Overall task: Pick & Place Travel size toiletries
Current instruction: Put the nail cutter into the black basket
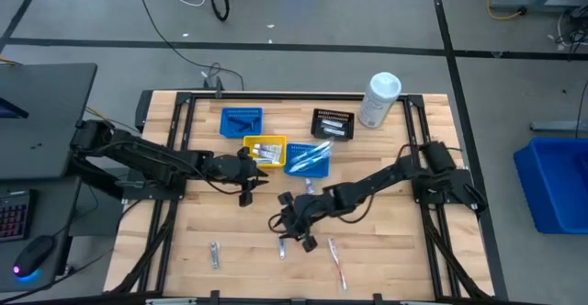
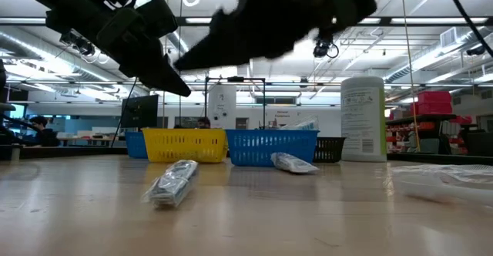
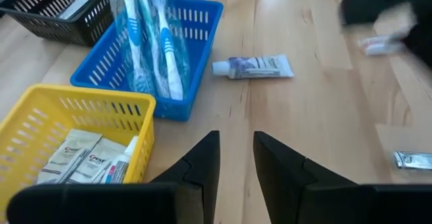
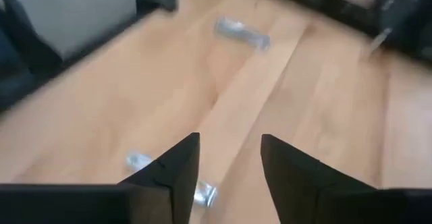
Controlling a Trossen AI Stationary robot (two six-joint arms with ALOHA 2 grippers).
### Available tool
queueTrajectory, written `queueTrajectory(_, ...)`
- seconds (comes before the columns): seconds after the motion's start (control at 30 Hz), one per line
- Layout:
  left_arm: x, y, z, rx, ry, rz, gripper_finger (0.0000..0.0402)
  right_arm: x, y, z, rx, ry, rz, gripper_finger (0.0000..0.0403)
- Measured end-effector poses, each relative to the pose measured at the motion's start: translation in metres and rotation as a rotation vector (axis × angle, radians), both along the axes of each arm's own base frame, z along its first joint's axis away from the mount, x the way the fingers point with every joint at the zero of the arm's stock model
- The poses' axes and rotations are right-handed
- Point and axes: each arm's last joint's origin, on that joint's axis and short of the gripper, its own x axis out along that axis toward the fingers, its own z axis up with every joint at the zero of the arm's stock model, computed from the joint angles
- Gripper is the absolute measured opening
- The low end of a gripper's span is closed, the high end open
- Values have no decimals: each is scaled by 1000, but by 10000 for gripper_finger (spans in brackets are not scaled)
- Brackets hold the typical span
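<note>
Several toiletries lie loose on the wooden table: a white-and-blue mini tube [image 3: 253, 67], a silvery packet [image 1: 214, 254], a small packet [image 1: 283, 247] and a red-and-white toothbrush [image 1: 337, 261]. My right gripper [image 4: 229, 163] hovers open just above the small packet [image 4: 204, 195], touching nothing; a second silvery packet [image 4: 241, 34] lies beyond it. My left gripper [image 3: 236, 160] stands only slightly open over bare wood beside the yellow bin [image 3: 67, 133], which holds small tubes. Toothbrushes [image 3: 152, 35] lean in the blue bin [image 3: 196, 48].
A second blue bin [image 1: 242, 121] and a black bin [image 1: 333, 124] stand at the far side, with a tall white canister [image 1: 379, 100] at the far right. Bare wood lies along the near edge, between the loose items.
</note>
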Motion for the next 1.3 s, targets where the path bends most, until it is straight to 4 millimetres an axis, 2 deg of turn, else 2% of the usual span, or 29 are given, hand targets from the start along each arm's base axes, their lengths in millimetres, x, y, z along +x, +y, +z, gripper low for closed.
queueTrajectory(0.37,0,0,0,11,-3,-8,98,10,6,-51,26,79,137,250)
queueTrajectory(0.53,1,0,2,9,-26,-8,98,12,5,-78,-9,100,169,261)
queueTrajectory(0.63,1,0,2,11,-22,-9,98,14,2,-83,7,103,167,259)
queueTrajectory(0.83,1,0,2,12,-18,-10,98,14,-1,-85,43,150,131,223)
queueTrajectory(1.17,1,0,2,12,-17,-9,98,13,2,-84,58,166,87,90)
queueTrajectory(1.3,1,0,1,13,-15,-10,98,7,-2,-72,86,247,40,62)
